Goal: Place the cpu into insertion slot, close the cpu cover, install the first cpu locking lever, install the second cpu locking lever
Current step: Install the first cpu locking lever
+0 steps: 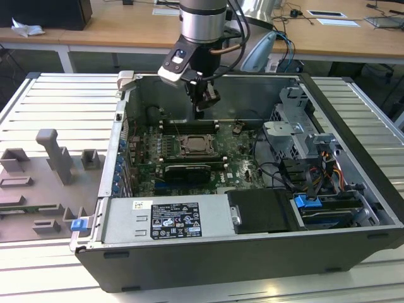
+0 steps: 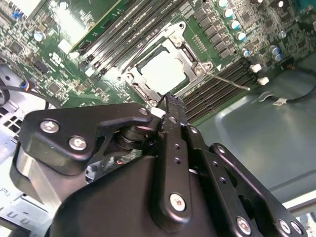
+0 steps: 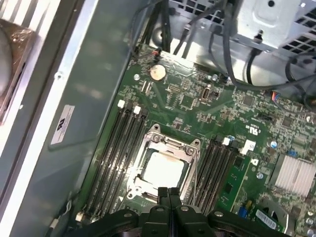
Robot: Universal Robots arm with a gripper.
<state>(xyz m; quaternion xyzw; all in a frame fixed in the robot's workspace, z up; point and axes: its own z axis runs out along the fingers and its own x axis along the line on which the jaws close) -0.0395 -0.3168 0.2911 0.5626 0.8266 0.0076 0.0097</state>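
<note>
The cpu [image 3: 163,169], a pale square chip, lies in the insertion slot [image 3: 134,183] on the green motherboard. The silvery cpu cover [image 3: 173,143] is folded down flat around it, and the chip shows through its window. In the second wrist view the cpu [image 2: 163,70] sits inside the same cover [image 2: 185,52], and a thin metal locking lever [image 2: 228,81] sticks out from the socket corner over the memory slots. My gripper [image 3: 169,195] hovers just above the socket's edge, shut, with nothing between its fingers. In the exterior view the gripper [image 1: 201,110] hangs over the socket [image 1: 197,145].
The open computer case [image 1: 353,189] walls in the board. A memory module stands beside the socket, with a power supply [image 1: 167,221] in front. A drive cage and cables [image 1: 297,136] fill the exterior view's right. Grey fixtures [image 1: 53,158] stand outside on the left.
</note>
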